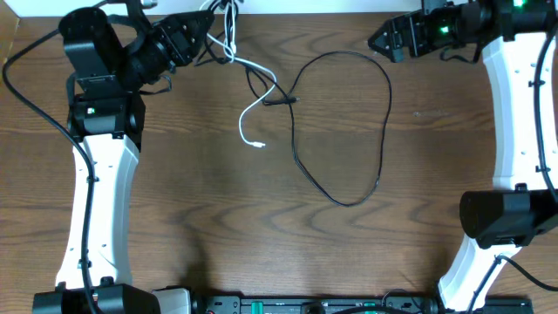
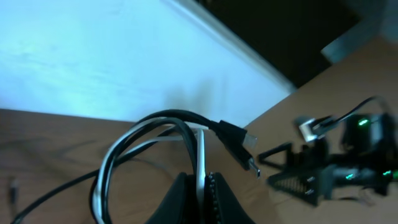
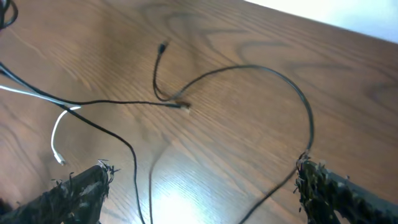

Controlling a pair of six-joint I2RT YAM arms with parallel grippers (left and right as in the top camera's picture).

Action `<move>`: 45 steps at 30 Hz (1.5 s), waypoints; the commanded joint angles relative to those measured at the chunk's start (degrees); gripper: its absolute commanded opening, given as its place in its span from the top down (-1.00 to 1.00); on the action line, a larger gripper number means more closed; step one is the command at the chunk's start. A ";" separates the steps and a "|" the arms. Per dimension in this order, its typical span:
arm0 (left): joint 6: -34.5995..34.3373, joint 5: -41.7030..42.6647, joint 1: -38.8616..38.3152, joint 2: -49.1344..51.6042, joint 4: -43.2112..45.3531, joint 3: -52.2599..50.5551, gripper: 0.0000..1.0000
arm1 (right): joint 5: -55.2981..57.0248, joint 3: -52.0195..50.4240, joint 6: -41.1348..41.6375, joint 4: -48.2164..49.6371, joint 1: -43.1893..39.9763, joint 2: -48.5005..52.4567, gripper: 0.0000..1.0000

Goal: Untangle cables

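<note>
White thin flexible cord (image 1: 241, 122) — clamped in the left gripper (image 1: 206, 33) at the wooden table's (image 1: 174, 218) far edge, the long thin black cord (image 1: 389, 105) looped about it — is judged mid-separation; next, the black loop should be pinned by the empty, spread-fingered right gripper (image 1: 375, 39).

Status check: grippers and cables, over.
Left gripper shut on white cable at far edge. Right gripper open, empty. Black cable looped on table, crossing the white one near left gripper. Nothing else in the way.

Overhead sharp; L wrist blurry, bluish; R wrist glare on table (image 3: 177, 208).
</note>
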 commanded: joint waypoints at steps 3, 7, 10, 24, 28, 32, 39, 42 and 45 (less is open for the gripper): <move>-11.21 2.25 0.17 -1.57 4.09 0.72 0.85 | -4.07 -0.26 -0.66 2.14 3.30 -0.04 -0.85; -15.45 2.23 0.17 -1.57 5.60 0.72 0.85 | -4.04 -0.28 -0.66 3.52 6.23 -0.04 -0.82; -17.46 2.23 0.17 -1.57 5.73 0.72 0.85 | -4.02 -0.28 -0.70 3.61 7.72 -0.04 -0.81; -36.94 -1.07 0.17 -1.57 17.55 0.72 0.85 | -7.37 -6.36 -3.32 6.32 10.67 -0.04 -0.72; -39.15 -1.40 0.17 -1.57 17.55 0.72 0.85 | -12.83 -10.29 -6.47 10.49 11.21 -0.04 -0.71; -40.74 -1.38 0.17 -1.57 17.53 0.72 0.85 | -14.32 -14.71 -8.31 15.91 12.28 -0.04 -0.71; -40.81 -1.33 0.15 -1.57 17.53 0.72 0.85 | -17.94 -20.81 -17.18 19.19 15.32 -0.04 -0.65; -40.96 -1.36 -0.15 -1.57 17.53 0.72 0.85 | -17.77 -23.34 -17.09 23.37 16.26 -0.04 -0.61; -40.94 -1.38 -0.79 -1.57 17.53 0.72 0.85 | -17.70 -26.88 -14.19 30.80 17.03 -0.04 -0.55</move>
